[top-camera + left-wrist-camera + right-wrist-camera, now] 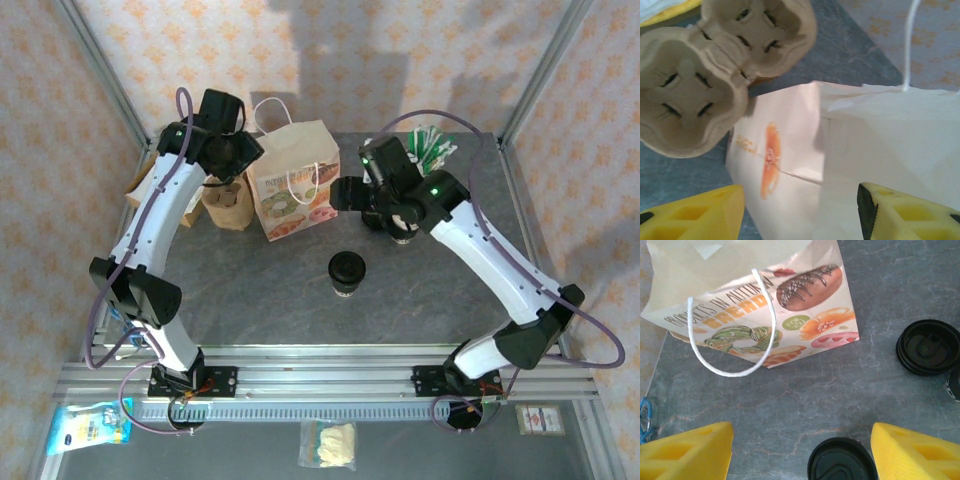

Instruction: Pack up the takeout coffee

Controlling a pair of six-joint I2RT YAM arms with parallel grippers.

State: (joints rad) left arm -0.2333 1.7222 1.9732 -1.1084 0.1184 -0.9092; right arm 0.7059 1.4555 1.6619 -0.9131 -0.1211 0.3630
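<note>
Currently the small white, dark-banded paper cup with its round black plastic lid is standing upright on the grey marbled table, in front of and apart from the printed white paper bag. Beyond it the right hand is hanging beside the bag, spread and empty, near loose black lids. The left hand is hovering over the bag's edge beside a brown pulp cup carrier, spread and gripping nothing.
</note>
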